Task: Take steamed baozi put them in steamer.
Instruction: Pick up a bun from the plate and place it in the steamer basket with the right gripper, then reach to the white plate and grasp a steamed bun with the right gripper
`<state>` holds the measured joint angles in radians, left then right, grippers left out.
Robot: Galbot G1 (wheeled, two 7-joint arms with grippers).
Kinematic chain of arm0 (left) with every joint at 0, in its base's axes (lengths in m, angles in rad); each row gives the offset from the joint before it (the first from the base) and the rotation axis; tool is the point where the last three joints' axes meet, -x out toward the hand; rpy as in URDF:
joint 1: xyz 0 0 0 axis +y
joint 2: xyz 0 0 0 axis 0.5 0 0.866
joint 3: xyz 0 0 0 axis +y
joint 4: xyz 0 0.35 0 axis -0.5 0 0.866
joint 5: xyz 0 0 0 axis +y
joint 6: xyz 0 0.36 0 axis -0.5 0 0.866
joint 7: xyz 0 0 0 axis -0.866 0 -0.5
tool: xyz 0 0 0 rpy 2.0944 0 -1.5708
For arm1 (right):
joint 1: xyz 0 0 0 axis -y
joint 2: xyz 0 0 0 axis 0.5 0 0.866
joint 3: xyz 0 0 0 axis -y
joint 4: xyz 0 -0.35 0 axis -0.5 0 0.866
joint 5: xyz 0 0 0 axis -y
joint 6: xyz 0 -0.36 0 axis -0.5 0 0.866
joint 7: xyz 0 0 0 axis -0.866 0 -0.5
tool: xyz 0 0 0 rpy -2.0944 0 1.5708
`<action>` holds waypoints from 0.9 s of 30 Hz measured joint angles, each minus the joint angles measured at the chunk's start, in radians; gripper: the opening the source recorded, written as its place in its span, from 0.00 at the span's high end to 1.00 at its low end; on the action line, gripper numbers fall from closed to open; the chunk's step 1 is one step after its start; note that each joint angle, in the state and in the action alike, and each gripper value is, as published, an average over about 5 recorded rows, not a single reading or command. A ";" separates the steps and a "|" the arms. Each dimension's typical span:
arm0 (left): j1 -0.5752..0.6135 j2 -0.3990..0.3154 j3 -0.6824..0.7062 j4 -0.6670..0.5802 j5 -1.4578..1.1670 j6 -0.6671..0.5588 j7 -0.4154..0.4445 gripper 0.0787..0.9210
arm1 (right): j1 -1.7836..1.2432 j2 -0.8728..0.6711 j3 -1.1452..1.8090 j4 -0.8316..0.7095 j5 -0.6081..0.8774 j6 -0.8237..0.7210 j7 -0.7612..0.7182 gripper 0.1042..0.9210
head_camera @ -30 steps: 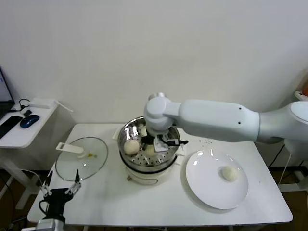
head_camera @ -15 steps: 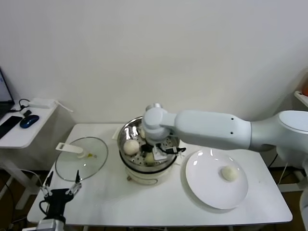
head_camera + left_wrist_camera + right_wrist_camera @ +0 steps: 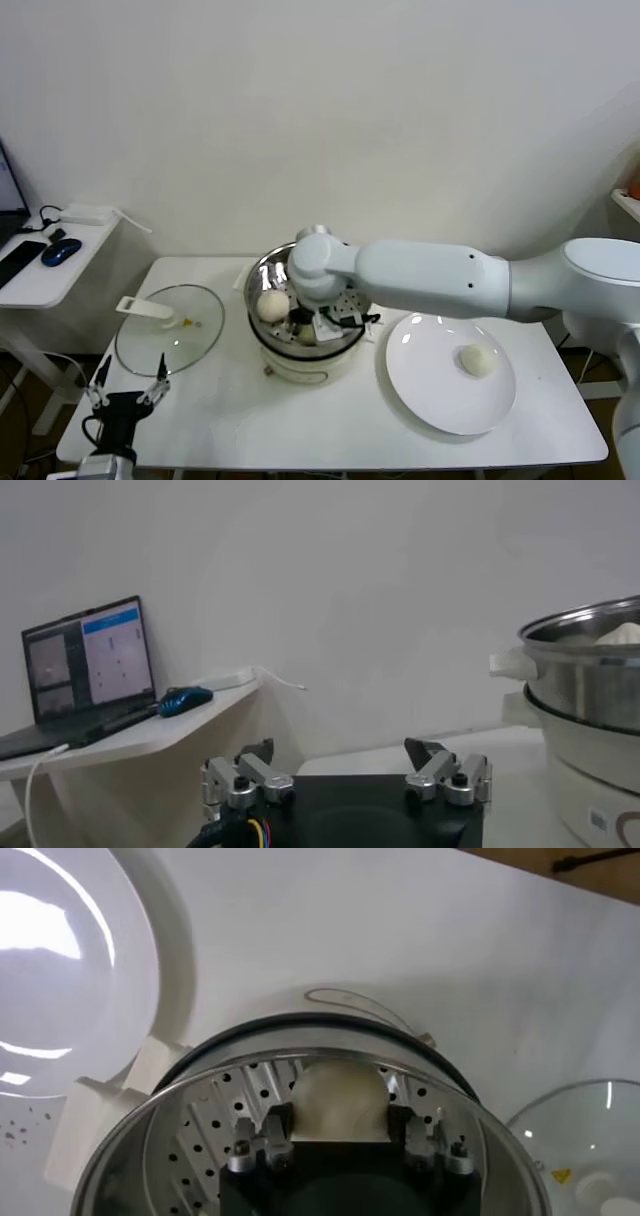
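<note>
The steamer (image 3: 262,275) stands mid-table on its white base. One baozi (image 3: 272,305) lies at the basket's left side. My right gripper (image 3: 316,327) is low inside the basket, shut on another baozi (image 3: 338,1098), which sits between its fingers just over the perforated floor (image 3: 215,1133). One more baozi (image 3: 478,360) lies on the white plate (image 3: 430,400) to the right. My arm hides the back of the basket. My left gripper (image 3: 125,397) is open and empty, parked at the table's front left corner; it also shows in the left wrist view (image 3: 345,770).
The glass lid (image 3: 160,345) with its white handle lies flat left of the steamer. A side desk (image 3: 50,270) with a mouse and a laptop stands at far left. The steamer's wall (image 3: 590,685) shows to one side in the left wrist view.
My right gripper has moved down and slightly left, carrying the baozi deeper into the basket. The left arm has not moved.
</note>
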<state>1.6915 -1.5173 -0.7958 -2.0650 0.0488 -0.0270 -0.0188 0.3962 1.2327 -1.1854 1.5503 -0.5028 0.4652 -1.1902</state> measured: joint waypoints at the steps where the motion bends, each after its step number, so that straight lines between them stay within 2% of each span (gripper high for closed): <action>1: 0.000 0.000 0.000 0.000 0.000 0.000 0.000 0.12 | -0.001 0.001 0.000 -0.001 0.000 0.001 0.000 0.36; 7: -0.003 0.000 -0.001 0.002 -0.001 0.000 0.000 0.12 | -0.001 0.003 -0.002 -0.004 0.013 0.005 -0.006 0.19; 10: -0.003 -0.001 -0.001 0.002 -0.002 0.000 0.000 0.12 | 0.002 0.002 -0.001 -0.005 0.025 0.005 -0.011 0.13; 19: -0.008 -0.003 0.002 0.002 -0.001 0.001 -0.001 0.12 | 0.032 -0.006 0.023 -0.024 0.076 0.015 -0.033 0.12; 27: -0.014 -0.003 0.003 -0.001 0.000 0.004 -0.001 0.12 | 0.120 -0.043 0.034 -0.036 0.179 0.005 -0.048 0.12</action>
<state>1.6775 -1.5207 -0.7930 -2.0663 0.0484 -0.0231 -0.0195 0.5163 1.1896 -1.1510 1.5143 -0.3239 0.4698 -1.2382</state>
